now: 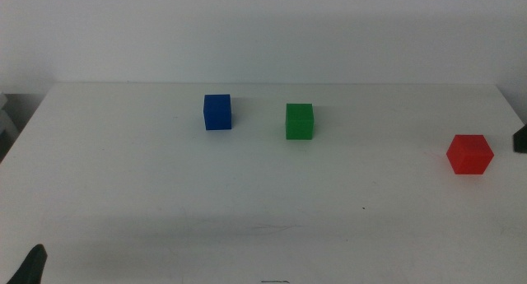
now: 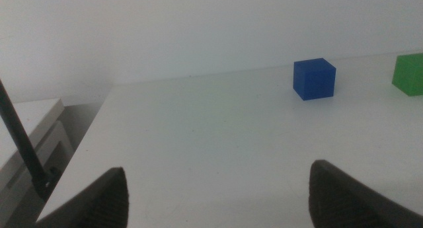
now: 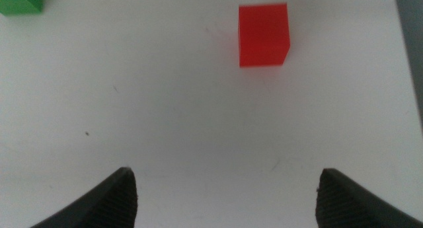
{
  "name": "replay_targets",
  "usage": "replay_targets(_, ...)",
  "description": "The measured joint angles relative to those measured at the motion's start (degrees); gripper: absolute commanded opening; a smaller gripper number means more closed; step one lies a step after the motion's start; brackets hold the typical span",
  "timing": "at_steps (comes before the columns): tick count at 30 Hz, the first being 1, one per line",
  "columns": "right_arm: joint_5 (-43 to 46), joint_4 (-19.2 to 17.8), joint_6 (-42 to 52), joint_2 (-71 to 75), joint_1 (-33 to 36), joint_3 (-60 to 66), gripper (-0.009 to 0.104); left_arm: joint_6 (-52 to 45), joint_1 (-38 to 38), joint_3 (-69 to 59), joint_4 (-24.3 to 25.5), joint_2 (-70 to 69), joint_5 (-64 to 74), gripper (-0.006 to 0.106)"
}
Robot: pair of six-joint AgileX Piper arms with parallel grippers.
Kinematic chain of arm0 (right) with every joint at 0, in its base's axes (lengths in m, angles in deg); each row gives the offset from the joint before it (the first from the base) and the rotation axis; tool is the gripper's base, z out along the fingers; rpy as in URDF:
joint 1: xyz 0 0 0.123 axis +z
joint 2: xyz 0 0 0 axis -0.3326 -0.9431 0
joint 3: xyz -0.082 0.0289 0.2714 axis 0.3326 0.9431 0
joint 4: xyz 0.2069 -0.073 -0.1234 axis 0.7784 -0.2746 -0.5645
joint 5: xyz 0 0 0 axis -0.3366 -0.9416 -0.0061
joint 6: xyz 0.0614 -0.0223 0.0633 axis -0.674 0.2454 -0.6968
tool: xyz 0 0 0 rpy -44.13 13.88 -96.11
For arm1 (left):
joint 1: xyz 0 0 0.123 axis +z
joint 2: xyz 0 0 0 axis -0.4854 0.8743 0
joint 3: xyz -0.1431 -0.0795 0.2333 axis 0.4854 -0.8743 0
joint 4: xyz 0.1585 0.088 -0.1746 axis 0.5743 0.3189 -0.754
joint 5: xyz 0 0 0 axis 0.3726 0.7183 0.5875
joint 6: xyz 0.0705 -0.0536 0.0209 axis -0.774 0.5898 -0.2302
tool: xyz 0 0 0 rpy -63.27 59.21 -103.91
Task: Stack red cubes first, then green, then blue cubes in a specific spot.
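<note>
Red cube: single, resting flat on the white desk near its right edge, well apart from the others; nothing on or against it. Green cube: mid-desk, toward the back. Blue cube: just left of green, apart from it. No stack begun; the stacking spot bears no mark that can be seen.

Risk, judged: red sits close to the desk's right edge, so an off-centre approach by the claw could nudge it sideways or off the desk; it also appears turned slightly, so jaws closing on corners rather than faces could twist it.

Right claw: released, jaws spread wide, poised over bare desk short of red, which lies ahead and slightly off its centreline. Left claw: released, jaws wide, waiting well above the desk's near-left corner, facing blue.
</note>
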Motion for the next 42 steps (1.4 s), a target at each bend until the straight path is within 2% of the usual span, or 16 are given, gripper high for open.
replay_targets(8, -0.3, 0.0, -0.1, -5.8, 0.0, -2.3, 0.094, 0.0, 0.0, 0.0, 0.0, 0.0, 0.0, 0.094)
replay_targets(16, -8.9, -0.3, 0.0, -18.5, 0.0, -14.8, 0.094, 0.0, 0.0, 0.0, 0.0, 0.0, 0.0, 0.094)
replay_targets(21, -12.9, -2.4, 0.6, -28.8, 0.0, -22.9, 0.094, 0.0, 0.0, 0.0, 0.0, 0.0, 0.0, 0.094)
replay_targets(26, -13.3, -4.5, 0.6, -36.3, -0.1, -28.1, 0.094, 0.0, 0.0, 0.0, 0.0, 0.0, 0.0, 0.094)
replay_targets(42, -12.9, -5.4, 2.8, -53.2, -2.3, -41.1, 0.094, 0.0, 0.0, 0.0, 0.0, 0.0, 0.0, 0.094)
